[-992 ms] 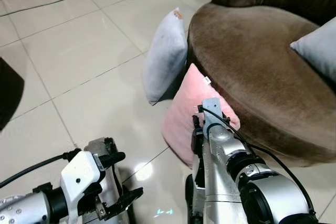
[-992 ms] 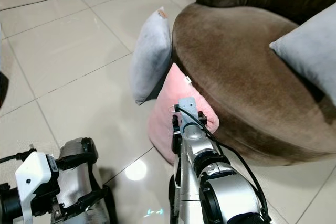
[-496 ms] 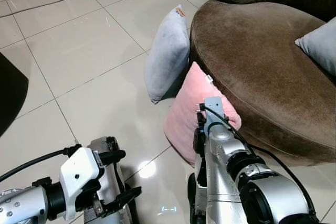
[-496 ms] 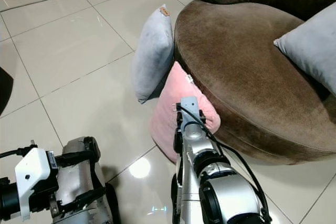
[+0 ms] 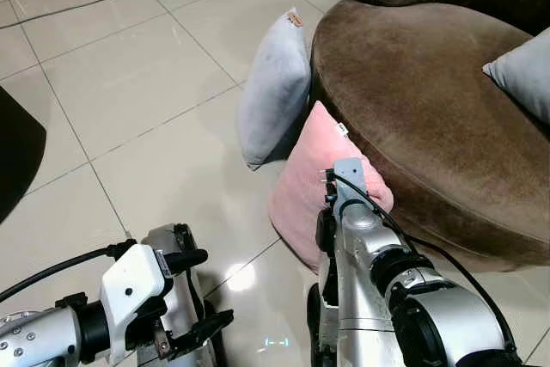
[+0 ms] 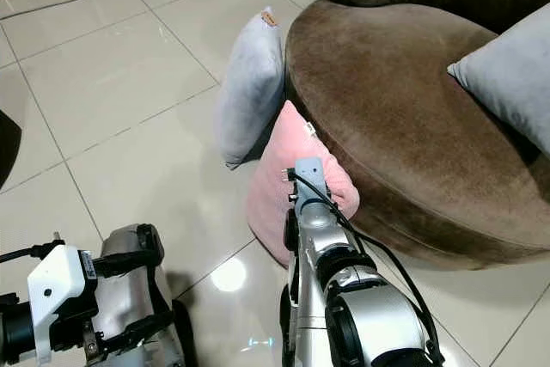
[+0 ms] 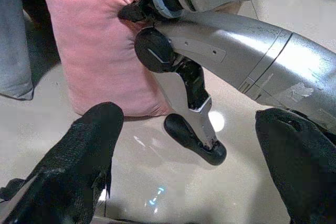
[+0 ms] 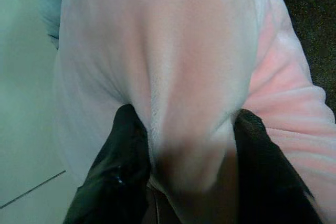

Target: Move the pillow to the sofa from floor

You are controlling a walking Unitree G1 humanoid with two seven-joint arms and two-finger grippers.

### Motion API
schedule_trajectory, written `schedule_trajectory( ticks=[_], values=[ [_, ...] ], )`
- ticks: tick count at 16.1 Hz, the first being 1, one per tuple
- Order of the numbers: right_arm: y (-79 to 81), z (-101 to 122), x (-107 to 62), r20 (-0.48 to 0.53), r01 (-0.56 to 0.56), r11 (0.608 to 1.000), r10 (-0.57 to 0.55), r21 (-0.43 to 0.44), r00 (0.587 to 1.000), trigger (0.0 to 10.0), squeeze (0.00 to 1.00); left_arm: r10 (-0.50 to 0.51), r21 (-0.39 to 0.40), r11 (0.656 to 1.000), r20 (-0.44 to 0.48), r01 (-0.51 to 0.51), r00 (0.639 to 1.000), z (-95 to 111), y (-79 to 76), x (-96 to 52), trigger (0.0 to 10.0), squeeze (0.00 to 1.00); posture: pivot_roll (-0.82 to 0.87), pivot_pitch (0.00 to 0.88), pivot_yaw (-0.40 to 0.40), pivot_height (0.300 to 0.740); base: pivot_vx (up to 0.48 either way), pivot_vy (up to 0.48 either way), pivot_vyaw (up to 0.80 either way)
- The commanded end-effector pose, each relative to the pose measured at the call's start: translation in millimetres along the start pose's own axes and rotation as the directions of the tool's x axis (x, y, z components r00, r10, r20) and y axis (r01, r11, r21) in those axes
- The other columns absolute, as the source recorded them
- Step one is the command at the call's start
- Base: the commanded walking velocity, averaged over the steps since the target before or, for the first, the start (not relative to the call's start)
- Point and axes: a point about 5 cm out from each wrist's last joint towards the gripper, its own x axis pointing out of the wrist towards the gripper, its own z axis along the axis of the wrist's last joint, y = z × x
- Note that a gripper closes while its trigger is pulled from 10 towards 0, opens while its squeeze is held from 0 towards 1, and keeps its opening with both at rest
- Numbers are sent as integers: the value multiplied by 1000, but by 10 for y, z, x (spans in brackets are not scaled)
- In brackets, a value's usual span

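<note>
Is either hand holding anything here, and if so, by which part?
The right hand pinches a fold of the pink pillow, on the face turned away from the sofa. The left hand is open and holds nothing.

pink pillow (image 5: 314,186): plain soft pink, white tag
grey pillow (image 5: 273,92): pale blue-grey, sm. orange tag
sofa (image 5: 430,100): dark brown velvet
sofa cushion (image 5: 522,75): lt grey
floor (image 5: 129,92): cream glossy tiles, dk grout
right gripper (image 8: 184,182): blk fingers
left gripper (image 7: 194,161): blk fingers
arms: silver
</note>
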Motion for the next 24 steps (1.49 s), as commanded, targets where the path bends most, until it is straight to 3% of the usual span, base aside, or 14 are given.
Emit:
schedule_trajectory(
  ticks=[1, 9, 12, 14, 16, 17, 20, 22, 24],
  values=[
    [62, -16, -10, -7, -22, 1000, 22, 3, 1000, 0, 0, -6, -13, 1000, -14, 6, 1000, -31, -19, -1, 10000, 0, -16, 213, 8, 430, 0, 0, 0],
    [172, 20, -24, -3, -63, 998, 63, -4, 998, 0, 0, 10, -14, 1000, -13, -10, 1000, -33, -6, -8, 10000, 0, -16, 213, 3, 430, 0, 0, 0],
    [315, 17, -55, -5, -114, 993, 114, -6, 993, 0, 0, 21, -14, 1000, -21, -21, 1000, -46, 0, -37, 10000, 0, -22, 210, 5, 430, 0, 0, 0],
    [499, 69, -99, 27, -219, 975, 220, -26, 975, 0, 0, 38, -12, 999, -21, -38, 999, -39, 23, -59, 10000, 0, -25, 200, 5, 430, 0, 0, 0],
    [766, 122, -192, 84, -382, 919, 390, -101, 917, 0, 0, 66, -11, 998, -24, -66, 998, -34, 23, -112, 10000, 0, -29, 177, 4, 430, 0, 0, 0],
    [928, 160, -270, 122, -485, 864, 501, -138, 857, 0, 0, 94, -16, 995, -31, -94, 995, -43, 10, -172, 10000, 0, -32, 152, 2, 430, 0, 0, 0],
    [1120, 278, -402, 219, -616, 772, 636, -160, 740, 0, 0, 131, -26, 991, -53, -132, 990, -118, -4, -240, 10000, 0, -30, 89, -8, 430, 0, 0, 0],
    [1087, 572, -498, 395, -681, 729, 646, -65, 654, 0, 0, 262, -28, 965, -15, -262, 965, -104, 100, -293, 10000, 0, -30, 24, -26, 430, 0, 0, 0],
    [858, 882, -544, 514, -699, 715, 595, 12, 618, 0, 0, 327, -41, 945, 86, -324, 941, 58, 215, -222, 10000, 0, -21, 0, -48, 430, 0, 0, 0]
  ],
)
